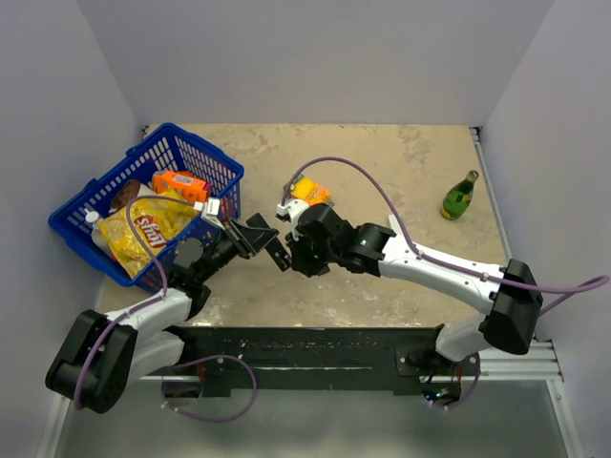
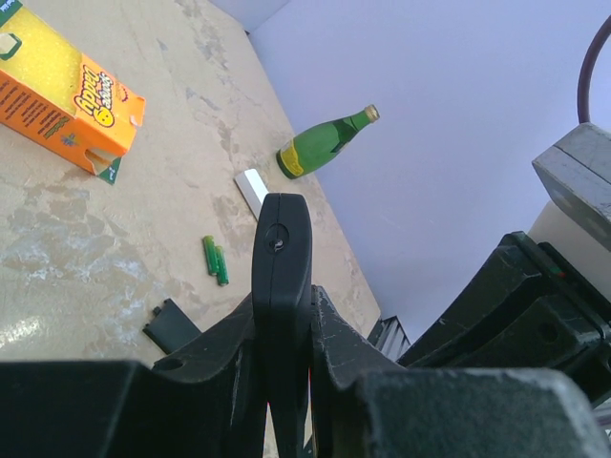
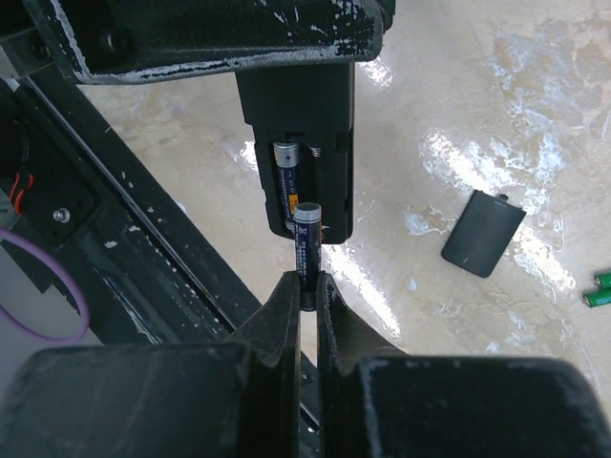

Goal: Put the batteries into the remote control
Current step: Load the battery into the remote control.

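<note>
My left gripper (image 2: 284, 315) is shut on the black remote control (image 2: 282, 258) and holds it above the table. From the right wrist, the remote (image 3: 329, 124) shows its open compartment with one battery (image 3: 286, 176) seated in the left slot. My right gripper (image 3: 306, 286) is shut on a dark blue battery (image 3: 305, 248), whose silver tip sits at the compartment's lower edge. A pair of green batteries (image 2: 215, 260) lies on the table beside the remote's loose black cover (image 2: 172, 326). In the top view both grippers (image 1: 282, 246) meet at mid-table.
A blue basket (image 1: 91, 205) with a chips bag and an orange box stands at the left. An orange-yellow box (image 1: 310, 191) lies behind the grippers. A green bottle (image 1: 459, 196) lies at the right, with a white bar (image 2: 253, 189) near it.
</note>
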You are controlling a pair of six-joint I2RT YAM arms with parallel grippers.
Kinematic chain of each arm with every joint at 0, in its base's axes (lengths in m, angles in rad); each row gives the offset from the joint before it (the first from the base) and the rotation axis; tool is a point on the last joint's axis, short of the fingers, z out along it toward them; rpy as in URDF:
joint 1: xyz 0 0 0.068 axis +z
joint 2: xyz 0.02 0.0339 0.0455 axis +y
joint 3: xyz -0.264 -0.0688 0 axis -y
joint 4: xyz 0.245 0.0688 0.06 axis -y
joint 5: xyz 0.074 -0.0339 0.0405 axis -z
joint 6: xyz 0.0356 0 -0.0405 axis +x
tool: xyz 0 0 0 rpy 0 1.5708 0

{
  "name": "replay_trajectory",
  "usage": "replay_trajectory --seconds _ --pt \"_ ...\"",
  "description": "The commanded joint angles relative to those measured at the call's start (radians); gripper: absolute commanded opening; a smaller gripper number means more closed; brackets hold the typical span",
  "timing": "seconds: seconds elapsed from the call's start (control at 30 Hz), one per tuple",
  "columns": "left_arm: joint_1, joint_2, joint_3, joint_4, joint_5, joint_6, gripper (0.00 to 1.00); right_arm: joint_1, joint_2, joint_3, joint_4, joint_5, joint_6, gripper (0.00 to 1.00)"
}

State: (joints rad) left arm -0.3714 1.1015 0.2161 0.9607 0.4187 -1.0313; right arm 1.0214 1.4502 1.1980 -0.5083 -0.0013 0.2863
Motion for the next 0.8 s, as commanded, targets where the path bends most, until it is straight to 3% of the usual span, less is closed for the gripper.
replay_trajectory --seconds 0.0,0.77 --pt "0.005 -0.011 0.012 0.073 -0.005 0.004 0.00 0.006 0.018 0.060 0.004 -0.020 -0.009 0.00" --pt "0.003 0.009 -0.004 0.139 0.046 -0.082 0.00 0.006 0.121 0.152 -0.044 0.038 -0.024 0.00"
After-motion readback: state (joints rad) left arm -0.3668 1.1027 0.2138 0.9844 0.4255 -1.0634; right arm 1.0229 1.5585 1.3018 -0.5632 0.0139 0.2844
